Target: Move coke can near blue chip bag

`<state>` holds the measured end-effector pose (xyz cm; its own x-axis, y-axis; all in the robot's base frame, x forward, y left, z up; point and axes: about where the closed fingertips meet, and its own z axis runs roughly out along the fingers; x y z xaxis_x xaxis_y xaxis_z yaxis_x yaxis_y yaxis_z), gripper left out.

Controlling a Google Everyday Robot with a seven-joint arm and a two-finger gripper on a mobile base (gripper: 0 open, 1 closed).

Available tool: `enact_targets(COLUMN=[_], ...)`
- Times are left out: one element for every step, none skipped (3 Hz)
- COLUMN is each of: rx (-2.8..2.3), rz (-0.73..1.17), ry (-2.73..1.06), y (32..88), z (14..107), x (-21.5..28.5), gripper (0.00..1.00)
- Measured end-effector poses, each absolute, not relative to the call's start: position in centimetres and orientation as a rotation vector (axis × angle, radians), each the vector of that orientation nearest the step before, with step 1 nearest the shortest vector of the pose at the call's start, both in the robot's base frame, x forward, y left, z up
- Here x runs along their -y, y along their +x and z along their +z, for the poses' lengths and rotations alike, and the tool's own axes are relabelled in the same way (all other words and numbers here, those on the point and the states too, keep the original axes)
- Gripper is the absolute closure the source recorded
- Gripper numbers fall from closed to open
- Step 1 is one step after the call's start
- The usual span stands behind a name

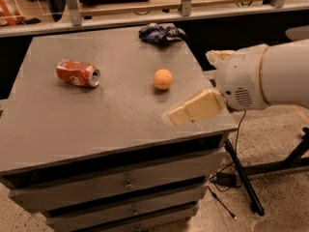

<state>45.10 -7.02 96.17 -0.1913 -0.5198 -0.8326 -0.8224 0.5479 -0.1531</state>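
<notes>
Arm in from the right, gripper [189, 87] at the right front corner of the table [96, 124].
The white arm segment enters from the right edge, roughly level, ending in a rounded white wrist housing with a vent grille. Two cream fingers [195, 108] project leftward from it: the lower one is long, angled down-left, its tip above the tabletop near the front edge; the upper one shows only a short stub behind the housing. The two are well apart, jaws spread, nothing between them.

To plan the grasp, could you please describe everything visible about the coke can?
The coke can is red metal with white lettering, dented, lying on its side on the left of the table, silver top facing right. Only the table touches it. The gripper, open, hovers over the front right corner, well away.
</notes>
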Motion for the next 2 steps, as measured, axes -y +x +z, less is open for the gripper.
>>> enact_targets(rx=[-1.790,-1.730], rz=[0.457,0.501], ry=[-1.087,-1.067], y=[46.9,50.4], z=[94.4,91.8], x=[5.1,3.6], gripper=[0.00,0.00])
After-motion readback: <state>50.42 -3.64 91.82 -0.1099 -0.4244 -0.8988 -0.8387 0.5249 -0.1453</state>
